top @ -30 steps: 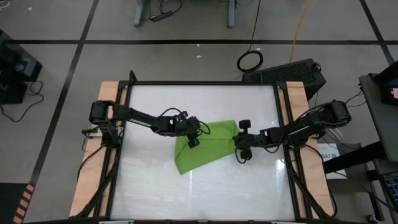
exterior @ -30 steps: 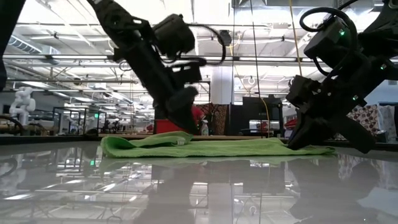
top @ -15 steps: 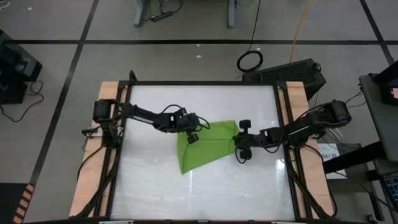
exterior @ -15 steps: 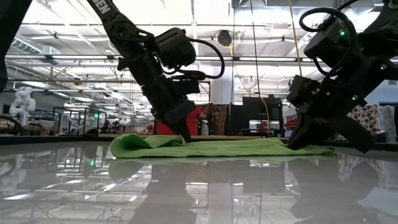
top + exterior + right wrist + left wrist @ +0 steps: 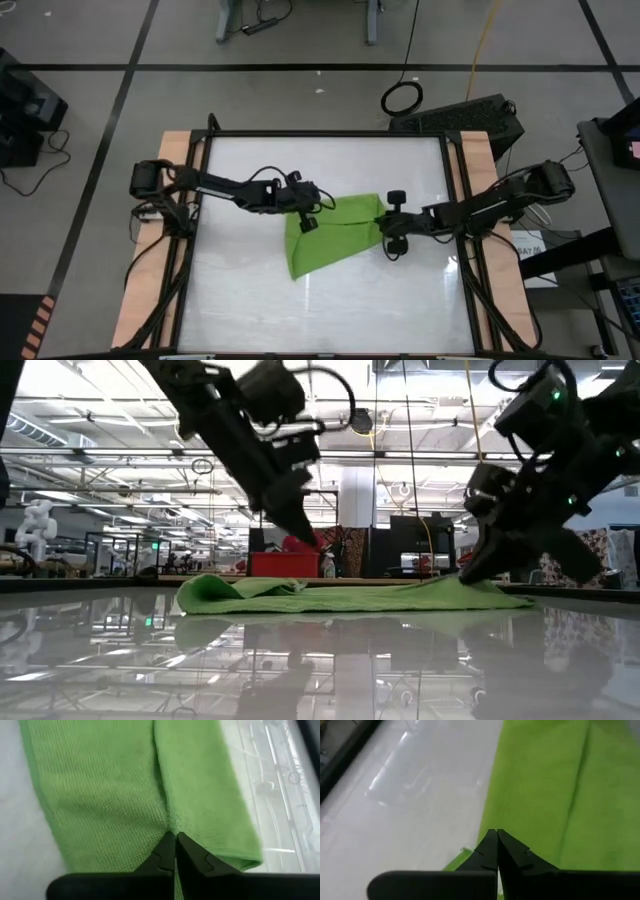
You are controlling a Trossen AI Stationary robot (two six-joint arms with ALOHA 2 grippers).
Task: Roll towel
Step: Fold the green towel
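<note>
One towel (image 5: 325,238), lime green, lies at the centre of the high view; it appears again as a low strip across the middle of the low view (image 5: 350,596) and fills both wrist views (image 5: 555,795) (image 5: 125,790). One table (image 5: 250,300) occupies the centre of the high view. Two arms enter it, one from the left edge, one from the right. Two grippers are present: the left gripper (image 5: 308,208) at centre left, and the right gripper (image 5: 386,225) at centre right. Each gripper has two fingers, pressed together in its wrist view (image 5: 496,851) (image 5: 175,851). One cable coil (image 5: 402,98) lies on the floor, upper centre.
</note>
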